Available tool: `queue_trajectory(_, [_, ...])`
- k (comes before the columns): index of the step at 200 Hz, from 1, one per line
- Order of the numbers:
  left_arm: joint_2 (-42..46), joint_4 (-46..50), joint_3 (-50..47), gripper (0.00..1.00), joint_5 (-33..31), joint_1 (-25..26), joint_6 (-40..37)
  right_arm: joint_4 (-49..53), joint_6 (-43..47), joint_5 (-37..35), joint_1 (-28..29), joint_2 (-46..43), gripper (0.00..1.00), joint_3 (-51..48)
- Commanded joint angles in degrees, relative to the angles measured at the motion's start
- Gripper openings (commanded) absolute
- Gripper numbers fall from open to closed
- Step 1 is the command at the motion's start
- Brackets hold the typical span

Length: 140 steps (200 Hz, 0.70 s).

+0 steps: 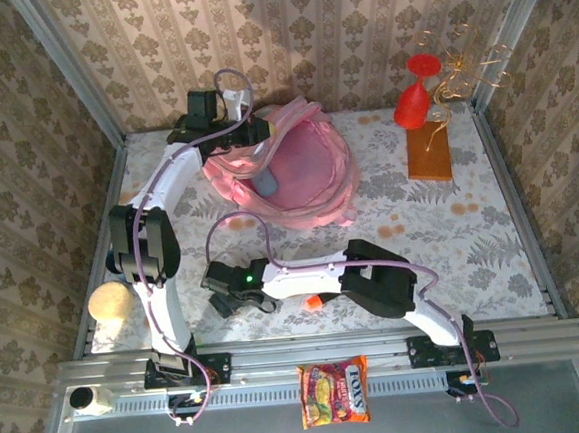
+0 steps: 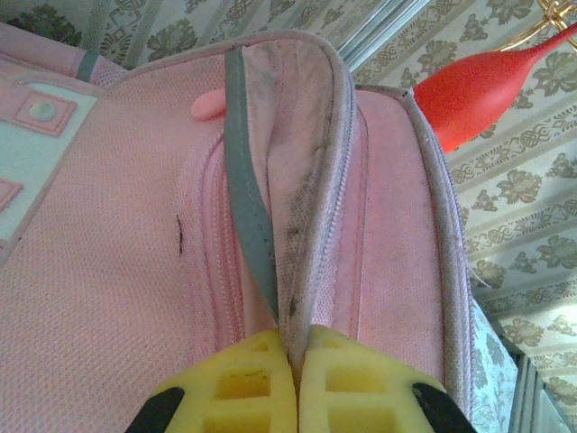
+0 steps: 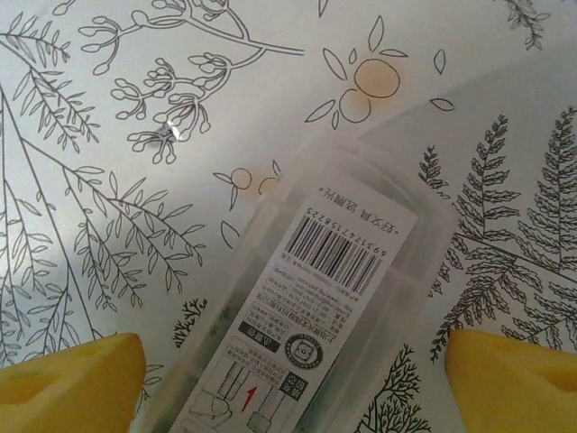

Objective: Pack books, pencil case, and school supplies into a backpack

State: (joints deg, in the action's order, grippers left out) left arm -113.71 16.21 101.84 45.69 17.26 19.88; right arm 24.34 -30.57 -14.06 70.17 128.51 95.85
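left jaws pinched on backpack rim; right jaws wide over a clear box

top view: the pink backpack lies open in the upper centre of the counter, mouth facing up. the grey-blue pencil case sits inside the opening, toward its left side. the left arm reaches from the lower left up to the bag's upper left rim.

left wrist view: the yellow pads at the bottom centre are pressed together on a fold of the backpack beside its zip. left jaws are closed and holding that edge. a grey strap runs down the fold to the pads. a red bulb-shaped ornament sits in the upper right.

right wrist view: a clear plastic box with a barcode label lies flat on the leaf-printed counter, slanting from centre toward the bottom. one yellow pad is at the lower left and the other at the lower right. right jaws stand wide with the box between them, a gap on each side, nothing held.

top view, lower centre: the right arm stretches left across the counter. a small orange piece shows just under it, too little visible to name.

also in the top view: the red ornament and an orange-brown slab at the upper right, and a snack packet on the rail at the bottom centre.
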Motion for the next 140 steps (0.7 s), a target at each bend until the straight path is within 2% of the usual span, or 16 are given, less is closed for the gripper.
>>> queue_trajectory(1, [3.93,-4.69,-0.23,0.0,0.75,-0.03,-1.02,5.15,-2.26,-3.82,0.07,0.87,0.82,0.36])
queue_trajectory(32, [4.2,-4.52,-0.63,0.0,0.5,-0.04,-1.33,1.01,-4.02,-1.43,-1.49,-1.93,0.7,-5.05])
queue_trajectory(73, [4.46,-4.2,-1.2,0.0,0.18,-0.06,-1.94,1.17,-4.13,-0.23,-2.44,-1.84,0.49,-5.36])
queue_trajectory(97, [4.46,-3.92,-1.2,0.0,-0.14,-0.12,-2.29,-2.36,-3.06,1.12,-4.04,-5.14,0.38,-7.89])
queue_trajectory(117, [4.29,-3.99,-0.96,0.0,-0.16,-0.29,-2.09,-8.95,-1.57,3.75,-6.03,-11.36,0.32,-12.11])
queue_trajectory(140, [3.94,-4.25,-0.9,0.0,0.15,-0.4,-1.78,-14.01,-2.27,6.63,-9.69,-18.78,0.32,-16.69])
